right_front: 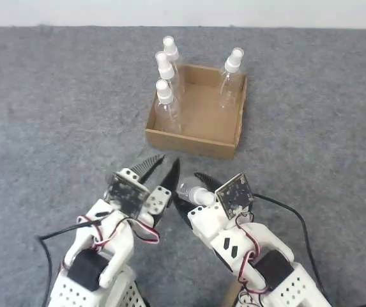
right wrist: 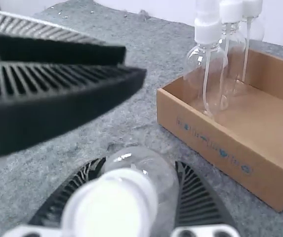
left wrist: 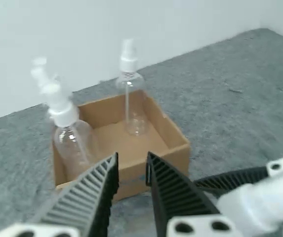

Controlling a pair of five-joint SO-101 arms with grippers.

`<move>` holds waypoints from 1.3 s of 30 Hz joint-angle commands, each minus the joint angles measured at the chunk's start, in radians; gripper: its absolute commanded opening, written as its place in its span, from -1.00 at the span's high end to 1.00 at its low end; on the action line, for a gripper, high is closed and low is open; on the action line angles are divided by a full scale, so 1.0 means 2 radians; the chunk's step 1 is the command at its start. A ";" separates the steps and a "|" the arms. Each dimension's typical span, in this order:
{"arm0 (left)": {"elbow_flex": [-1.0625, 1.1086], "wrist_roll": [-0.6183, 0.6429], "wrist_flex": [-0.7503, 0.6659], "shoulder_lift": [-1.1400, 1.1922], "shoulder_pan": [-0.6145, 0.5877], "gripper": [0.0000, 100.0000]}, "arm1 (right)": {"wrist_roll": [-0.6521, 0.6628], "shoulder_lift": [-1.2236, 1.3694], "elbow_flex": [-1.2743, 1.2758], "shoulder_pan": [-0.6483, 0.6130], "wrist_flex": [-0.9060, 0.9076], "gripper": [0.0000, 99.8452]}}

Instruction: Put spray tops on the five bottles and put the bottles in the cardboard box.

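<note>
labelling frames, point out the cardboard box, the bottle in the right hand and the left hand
brown cardboard box (right_front: 192, 144), high view, front wall
clear plastic bottle with white spray top (right wrist: 126, 190), right wrist view, its white top
left hand (left wrist: 132, 159), left wrist view, midway between fingertips

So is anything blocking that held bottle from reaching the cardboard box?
Nothing visible does. Bare carpet lies between the bottle in the right gripper and the cardboard box. The mostly closed left gripper sits beside that path, and the box's middle is free of the four bottles inside.
</note>
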 commanded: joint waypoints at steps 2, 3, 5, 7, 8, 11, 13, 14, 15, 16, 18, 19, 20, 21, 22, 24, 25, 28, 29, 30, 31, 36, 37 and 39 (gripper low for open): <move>-0.036 0.016 0.001 -0.007 -0.042 0.83 | 0.005 -0.010 0.011 0.003 0.003 0.95; -0.040 0.020 0.001 -0.007 -0.051 0.83 | 0.005 -0.010 0.011 0.003 0.003 0.95; -0.044 0.035 0.001 -0.007 -0.071 0.83 | 0.005 -0.010 0.011 0.003 0.001 0.95; -0.044 0.043 0.000 -0.007 -0.085 0.83 | 0.005 -0.010 0.011 0.003 0.000 0.95; -0.044 0.044 0.000 -0.007 -0.088 0.83 | 0.005 -0.010 0.011 0.003 0.000 0.95; -0.043 0.044 0.001 -0.007 -0.088 0.83 | 0.005 -0.010 0.011 0.002 -0.001 0.95; -0.042 0.043 0.000 -0.007 -0.087 0.83 | 0.005 -0.010 0.011 0.000 -0.003 0.95; -0.041 0.043 0.000 -0.007 -0.087 0.83 | 0.005 -0.010 0.011 0.000 -0.011 0.95; -0.037 0.043 -0.002 -0.007 -0.087 0.83 | 0.005 -0.010 0.011 0.000 -0.019 0.95; -0.034 0.043 -0.003 -0.007 -0.087 0.83 | 0.005 -0.010 0.011 0.000 -0.026 0.95; -0.026 0.043 -0.015 -0.007 -0.087 0.83 | 0.005 -0.010 0.011 0.000 -0.036 0.95; -0.021 0.043 -0.021 -0.007 -0.087 0.83 | 0.005 -0.010 0.011 0.000 -0.040 0.95; -0.017 0.043 -0.027 -0.007 -0.086 0.83 | 0.005 -0.010 0.011 0.000 -0.040 0.95; -0.014 0.043 -0.031 -0.007 -0.086 0.83 | 0.005 -0.010 0.011 0.000 -0.040 0.95; -0.013 0.043 -0.032 -0.007 -0.085 0.83 | 0.005 -0.010 0.011 0.000 -0.040 0.95; -0.012 0.042 -0.031 -0.007 -0.071 0.83 | 0.005 -0.010 0.011 0.000 -0.037 0.95; -0.012 0.042 -0.030 -0.007 -0.061 0.83 | 0.005 -0.010 0.011 0.000 -0.037 0.95; -0.015 0.041 -0.021 -0.007 -0.051 0.83 | 0.005 -0.010 0.011 0.000 -0.035 0.95; -0.015 0.041 -0.019 -0.007 -0.051 0.83 | 0.005 -0.010 0.011 0.000 -0.034 0.95; -0.015 0.038 -0.019 -0.007 -0.058 0.83 | 0.005 -0.010 0.011 0.002 -0.034 0.95; -0.015 0.029 -0.019 -0.007 -0.064 0.83 | 0.005 -0.010 0.011 0.003 -0.034 0.95; -0.017 0.021 -0.028 -0.007 -0.101 0.83 | 0.005 -0.010 0.011 0.003 -0.013 0.95; -0.017 0.019 -0.028 -0.007 -0.104 0.83 | 0.005 -0.010 0.011 0.003 -0.006 0.95; -0.017 0.018 -0.027 -0.007 -0.114 0.83 | 0.005 -0.010 0.011 0.003 0.000 0.95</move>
